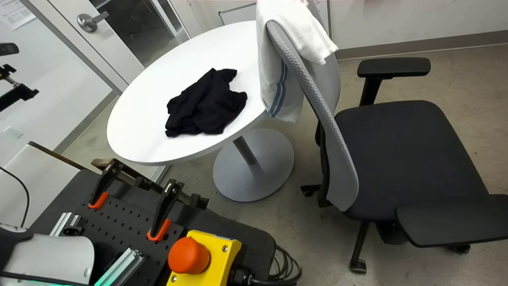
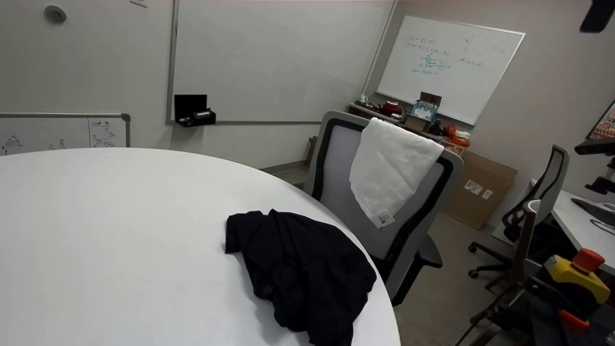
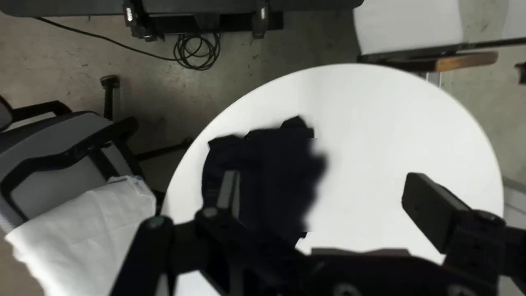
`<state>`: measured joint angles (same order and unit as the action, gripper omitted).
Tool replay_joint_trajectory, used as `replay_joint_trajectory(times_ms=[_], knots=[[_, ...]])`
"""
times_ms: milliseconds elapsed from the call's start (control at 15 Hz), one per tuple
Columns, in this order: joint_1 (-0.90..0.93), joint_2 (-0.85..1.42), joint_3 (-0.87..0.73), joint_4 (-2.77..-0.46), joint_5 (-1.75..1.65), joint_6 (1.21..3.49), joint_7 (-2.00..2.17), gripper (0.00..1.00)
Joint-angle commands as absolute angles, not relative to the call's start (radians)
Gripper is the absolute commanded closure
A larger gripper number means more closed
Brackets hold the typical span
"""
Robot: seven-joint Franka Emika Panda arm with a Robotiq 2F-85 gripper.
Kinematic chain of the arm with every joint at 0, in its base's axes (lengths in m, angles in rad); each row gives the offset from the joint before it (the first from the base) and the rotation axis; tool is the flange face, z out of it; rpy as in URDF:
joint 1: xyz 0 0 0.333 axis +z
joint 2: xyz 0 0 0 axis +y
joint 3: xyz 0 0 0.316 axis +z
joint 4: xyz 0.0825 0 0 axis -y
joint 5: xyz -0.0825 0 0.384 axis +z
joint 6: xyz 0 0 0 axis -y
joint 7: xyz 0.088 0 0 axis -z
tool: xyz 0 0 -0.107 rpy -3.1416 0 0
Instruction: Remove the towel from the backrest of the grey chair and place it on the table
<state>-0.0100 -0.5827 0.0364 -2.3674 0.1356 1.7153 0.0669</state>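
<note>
A white towel with blue stripes (image 1: pixel 274 67) hangs over the top of the grey chair's backrest (image 1: pixel 337 159). The towel also shows in an exterior view (image 2: pixel 389 168) and at the lower left of the wrist view (image 3: pixel 90 234). The round white table (image 1: pixel 147 111) stands right beside the backrest; it fills the middle of the wrist view (image 3: pixel 390 123). My gripper (image 3: pixel 322 181) is open, its fingers wide apart with nothing held between them. It is above the table, with the towel off to its left in the wrist view. The gripper is not visible in either exterior view.
A crumpled black cloth (image 1: pixel 206 103) lies on the table near the chair side, also below my left finger in the wrist view (image 3: pixel 267 164). A dark stand with clamps (image 1: pixel 166 206) and a yellow box with a red button (image 1: pixel 210 258) is near the table. The chair has armrests (image 1: pixel 393 67).
</note>
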Motion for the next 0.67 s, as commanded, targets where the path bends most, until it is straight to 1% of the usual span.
replay_joint_trajectory(times_ms=[0,267,467,600], knots=[[-0.102,-0.504,-0.014,-2.327,0.055,1.807,0.129,0.00],[-0.196,-0.423,-0.062,-2.309,-0.008,1.921,0.224,0.00],[-0.222,-0.328,-0.111,-2.250,0.003,1.907,0.224,0.00],[-0.213,-0.263,-0.153,-2.200,0.016,1.895,0.122,0.00]])
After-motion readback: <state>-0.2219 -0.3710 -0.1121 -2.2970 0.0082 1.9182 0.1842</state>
